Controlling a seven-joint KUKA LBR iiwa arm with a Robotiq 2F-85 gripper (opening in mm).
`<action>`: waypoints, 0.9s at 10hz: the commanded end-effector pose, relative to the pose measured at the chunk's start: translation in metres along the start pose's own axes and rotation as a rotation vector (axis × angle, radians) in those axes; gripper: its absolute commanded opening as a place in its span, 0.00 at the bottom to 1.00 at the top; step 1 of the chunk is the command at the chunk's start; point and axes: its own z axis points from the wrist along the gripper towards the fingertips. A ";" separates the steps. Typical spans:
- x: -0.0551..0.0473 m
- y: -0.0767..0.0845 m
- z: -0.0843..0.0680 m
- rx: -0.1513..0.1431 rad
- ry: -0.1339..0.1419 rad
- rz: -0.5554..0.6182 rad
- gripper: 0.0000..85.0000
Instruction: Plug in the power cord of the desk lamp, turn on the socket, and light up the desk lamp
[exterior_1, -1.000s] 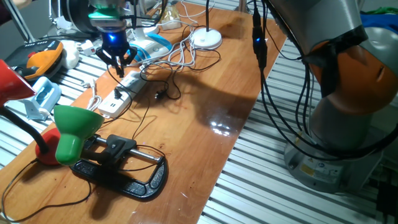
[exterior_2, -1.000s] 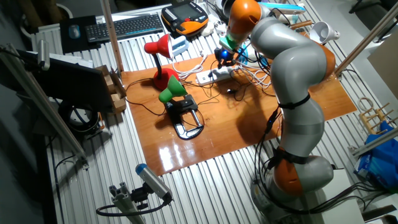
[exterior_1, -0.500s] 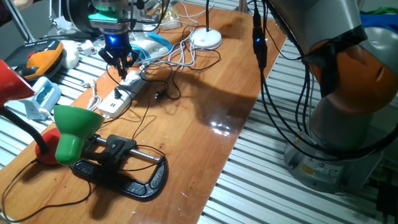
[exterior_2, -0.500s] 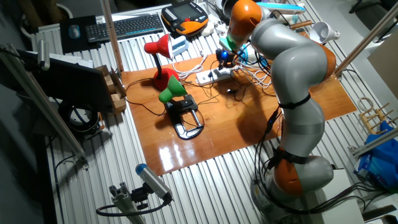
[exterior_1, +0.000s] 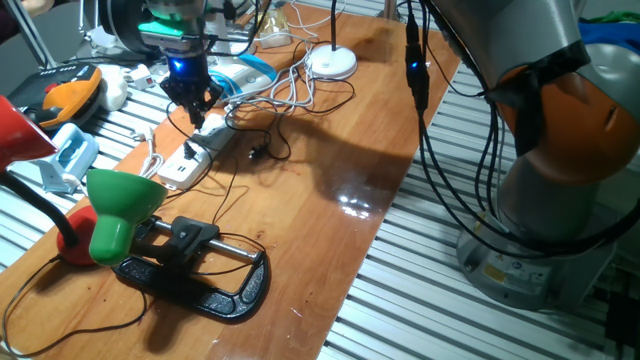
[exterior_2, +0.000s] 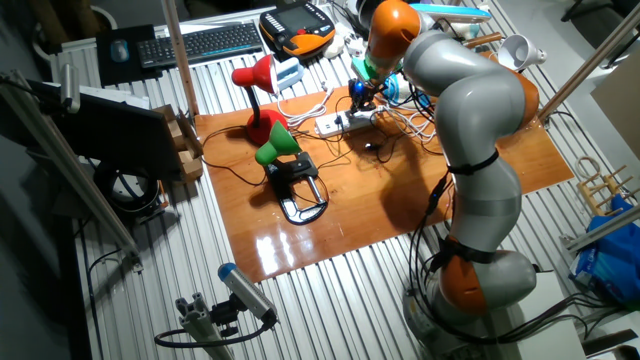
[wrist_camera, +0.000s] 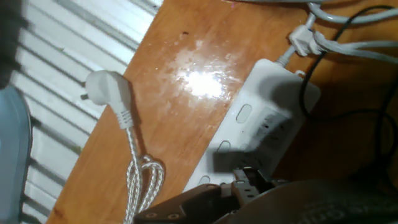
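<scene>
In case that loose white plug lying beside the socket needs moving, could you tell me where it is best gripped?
Grip the white plug across its rounded head, coming straight down from above. It lies flat on the table, apart from the socket, its cord trailing away, so the two sides look free for the fingers.

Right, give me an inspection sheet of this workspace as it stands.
Surface: glossy wooden tabletop on a slatted metal bench, with lamp glare.
Job's things: white socket lies flat near the far edge; a black plug looks seated in it under the fingers in the hand view. Green desk lamp sits on a black clamp.
Clutter: red lamp, loose white plug, round white base, orange pendant, keyboard.
End effector: just above the socket, fingers close together; whether it grips anything is unclear.
Cables: thin black and white leads tangled beside the socket.
Surroundings: metal posts, dark equipment at one side.
</scene>
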 end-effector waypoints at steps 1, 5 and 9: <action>-0.001 0.000 0.002 -0.013 -0.010 0.096 0.00; -0.003 -0.001 0.012 -0.031 -0.005 0.138 0.00; -0.002 -0.001 0.018 -0.037 0.012 0.133 0.00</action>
